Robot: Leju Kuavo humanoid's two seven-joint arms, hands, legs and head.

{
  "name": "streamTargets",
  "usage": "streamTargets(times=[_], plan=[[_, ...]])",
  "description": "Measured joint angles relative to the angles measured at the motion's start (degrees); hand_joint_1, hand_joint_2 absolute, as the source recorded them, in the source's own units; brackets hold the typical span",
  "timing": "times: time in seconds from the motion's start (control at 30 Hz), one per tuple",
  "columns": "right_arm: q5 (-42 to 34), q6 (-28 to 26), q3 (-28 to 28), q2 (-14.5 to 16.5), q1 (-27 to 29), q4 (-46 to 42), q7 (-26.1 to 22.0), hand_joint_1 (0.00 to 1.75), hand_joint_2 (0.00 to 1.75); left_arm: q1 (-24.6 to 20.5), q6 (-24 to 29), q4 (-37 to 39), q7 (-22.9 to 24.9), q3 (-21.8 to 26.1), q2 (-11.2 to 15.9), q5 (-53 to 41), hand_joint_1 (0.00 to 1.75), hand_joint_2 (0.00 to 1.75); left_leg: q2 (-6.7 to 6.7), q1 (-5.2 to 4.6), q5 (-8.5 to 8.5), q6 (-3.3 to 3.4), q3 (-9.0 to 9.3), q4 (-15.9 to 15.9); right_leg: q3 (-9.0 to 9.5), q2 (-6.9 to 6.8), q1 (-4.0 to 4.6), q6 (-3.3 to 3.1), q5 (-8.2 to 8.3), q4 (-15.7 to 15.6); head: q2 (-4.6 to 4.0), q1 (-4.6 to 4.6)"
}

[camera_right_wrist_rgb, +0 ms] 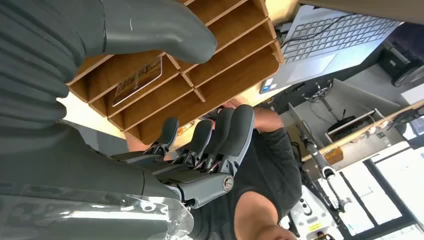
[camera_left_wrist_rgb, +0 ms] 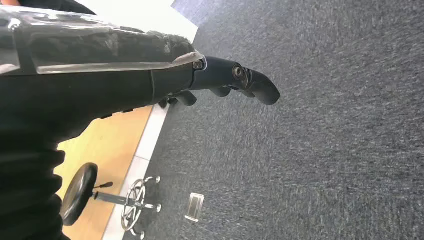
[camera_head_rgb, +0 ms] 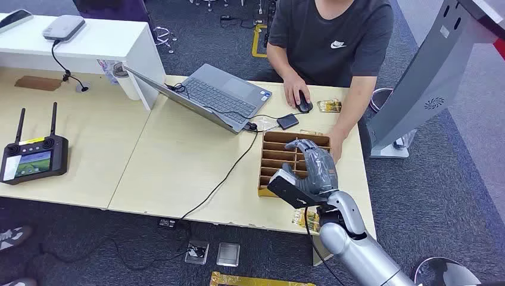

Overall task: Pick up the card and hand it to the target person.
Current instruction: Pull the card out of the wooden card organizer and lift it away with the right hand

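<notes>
Far left on the pale wooden desk (camera_head_rgb: 178, 173) sits a black handheld controller with two antennas and a lit screen (camera_head_rgb: 33, 156). Next comes a white raised counter (camera_head_rgb: 119, 42) carrying a flat grey device with a black cable (camera_head_rgb: 63, 27). Moving across, an open grey laptop (camera_head_rgb: 208, 95) stands at an angle, a black cable running from it over the desk's front edge.

Right of the laptop, the brown wooden slotted card rack (camera_head_rgb: 280, 156) lies flat, and the robot's right hand (camera_head_rgb: 314, 167) hangs right over it, fingers spread and slightly curled, holding nothing. The right wrist view shows its thick grey thumb (camera_right_wrist_rgb: 165, 27) apart from the darker fingers (camera_right_wrist_rgb: 235, 130), and a glossy yellowish card (camera_right_wrist_rgb: 137, 80) lying in one compartment of the rack below them.

Beyond the rack sits a person in a dark T-shirt (camera_head_rgb: 333, 36), one hand on a black mouse (camera_head_rgb: 304, 104), the other at the rack's far right corner.

The left hand (camera_left_wrist_rgb: 225, 82) hangs over grey carpet (camera_left_wrist_rgb: 325, 125), fingers stretched out and only slightly bent, nothing held.
</notes>
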Motion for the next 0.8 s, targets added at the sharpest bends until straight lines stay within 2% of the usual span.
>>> streamTargets(times=[0.2,0.37,0.8], plan=[[-0.41,0.1,0.15,0.05,-0.67,0.55,-2.0,0.75,1.75,0.0,0.38,0.0,0.0,0.27,-0.05,0.44,0.0,1.75,0.0,0.0,0.0,0.0,-0.01,0.0,0.0,0.0,0.0,0.0,0.0,0.0,0.0,0.0],[-0.5,-0.04,0.2,0.32,-1.51,1.76,-2.91,0.65,1.75,0.01,0.46,0.0,0.0,0.51,-0.13,0.59,0.0,1.75,-0.01,0.0,0.0,0.0,-0.01,0.0,0.01,0.0,0.0,0.0,0.0,0.0,0.0,0.0],[-1.05,-0.69,0.08,1.15,-3.98,8.28,-4.37,0.71,1.75,0.01,0.34,0.0,-0.01,1.06,-0.23,0.52,0.0,1.75,-0.01,0.0,0.0,0.0,-0.01,0.0,0.0,-0.01,0.0,0.0,0.0,0.0,0.0,0.02]])
